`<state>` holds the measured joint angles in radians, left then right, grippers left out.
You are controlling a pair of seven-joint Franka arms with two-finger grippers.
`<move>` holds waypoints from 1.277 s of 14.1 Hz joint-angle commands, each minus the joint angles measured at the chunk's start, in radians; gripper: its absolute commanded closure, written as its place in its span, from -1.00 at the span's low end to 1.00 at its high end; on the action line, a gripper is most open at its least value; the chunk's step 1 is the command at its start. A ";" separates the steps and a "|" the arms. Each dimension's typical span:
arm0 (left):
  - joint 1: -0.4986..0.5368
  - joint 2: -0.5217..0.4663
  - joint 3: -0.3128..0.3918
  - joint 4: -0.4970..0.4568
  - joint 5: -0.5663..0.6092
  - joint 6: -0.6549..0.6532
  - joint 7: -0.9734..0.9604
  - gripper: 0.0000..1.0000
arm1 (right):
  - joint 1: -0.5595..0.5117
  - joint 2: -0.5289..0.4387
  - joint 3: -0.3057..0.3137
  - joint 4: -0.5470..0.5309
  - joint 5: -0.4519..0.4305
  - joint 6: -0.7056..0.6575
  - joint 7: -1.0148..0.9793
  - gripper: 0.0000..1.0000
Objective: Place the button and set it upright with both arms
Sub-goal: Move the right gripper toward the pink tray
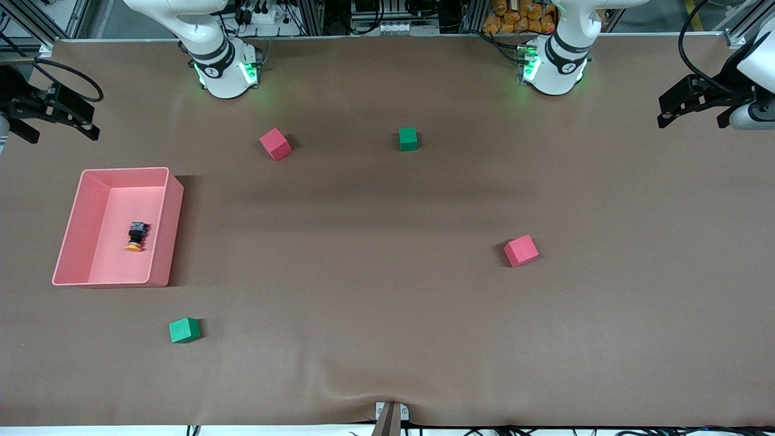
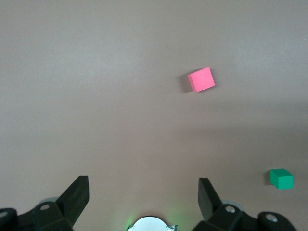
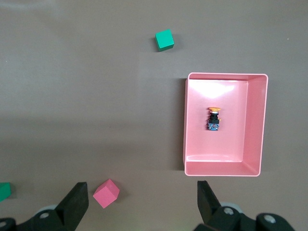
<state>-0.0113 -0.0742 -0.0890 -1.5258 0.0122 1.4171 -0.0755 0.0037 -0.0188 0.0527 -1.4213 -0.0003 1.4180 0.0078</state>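
The left hand (image 2: 142, 199) and right hand (image 3: 142, 202) both hover wide open and empty above the worktop (image 1: 387, 303); the button (image 1: 137, 235) lies in the pink bin (image 1: 72, 230).

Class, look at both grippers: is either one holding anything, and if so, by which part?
Nothing is held. The left gripper and right gripper are both open and empty; the button lies in the pink bin.

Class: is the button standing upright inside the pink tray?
No, the button lies on its side on the floor of the pink tray.
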 commanded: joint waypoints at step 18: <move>0.021 0.024 -0.006 0.010 -0.011 -0.018 0.022 -1.00 | -0.161 0.213 -0.001 -0.028 -0.020 0.024 -0.015 -1.00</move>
<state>0.0069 -0.0559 -0.0895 -1.5225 0.0122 1.4143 -0.0691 -0.1054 0.1566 0.0416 -1.4319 -0.0126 1.4241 0.0057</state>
